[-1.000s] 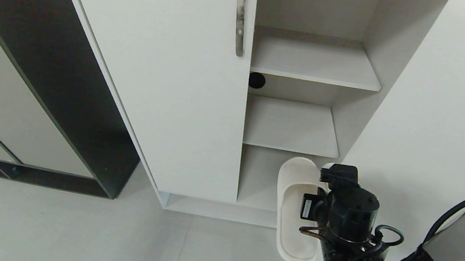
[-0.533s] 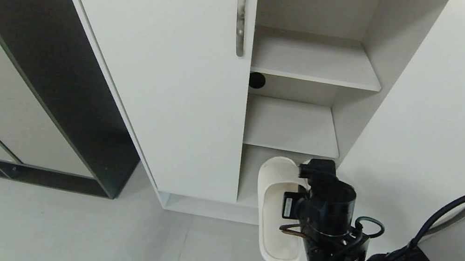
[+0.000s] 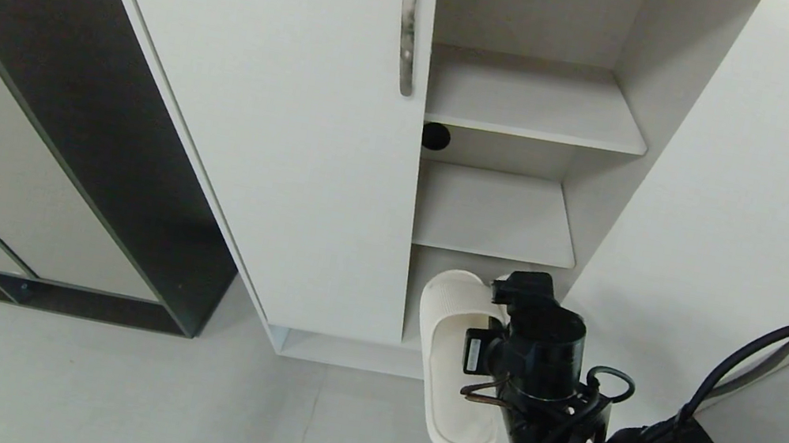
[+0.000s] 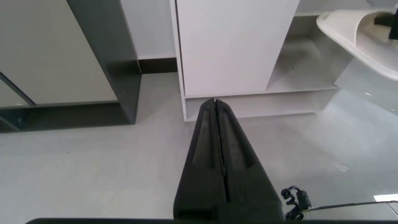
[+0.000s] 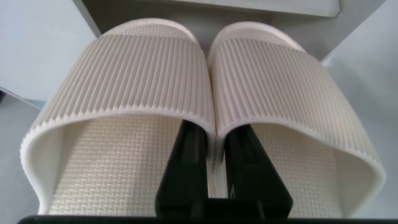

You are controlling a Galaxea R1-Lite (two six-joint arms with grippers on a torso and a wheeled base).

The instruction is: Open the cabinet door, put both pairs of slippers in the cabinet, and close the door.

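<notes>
A pair of cream ribbed slippers point(image 5: 149, 81) hangs in my right gripper point(image 5: 214, 165), which is shut on the two touching inner walls. In the head view the slippers point(image 3: 450, 367) are held toe-first in front of the cabinet's point(image 3: 492, 214) open right half, level with the bottom compartment point(image 3: 429, 303) and partly over its front edge. The right gripper point(image 3: 490, 346) covers the second slipper there. The left cabinet door point(image 3: 261, 111), with a metal handle point(image 3: 408, 31), is closed. My left gripper point(image 4: 216, 112) is shut on nothing, above the floor before the cabinet.
Two bare shelves point(image 3: 534, 105) sit above the bottom compartment. The opened right door panel point(image 3: 770, 180) stands to the right of the opening. A dark-framed unit point(image 3: 66, 78) lies left of the cabinet. Grey floor point(image 3: 172, 401) spreads in front.
My right gripper has carried the slippers to the left and slightly lower in the head view, across the front of the bottom compartment.
</notes>
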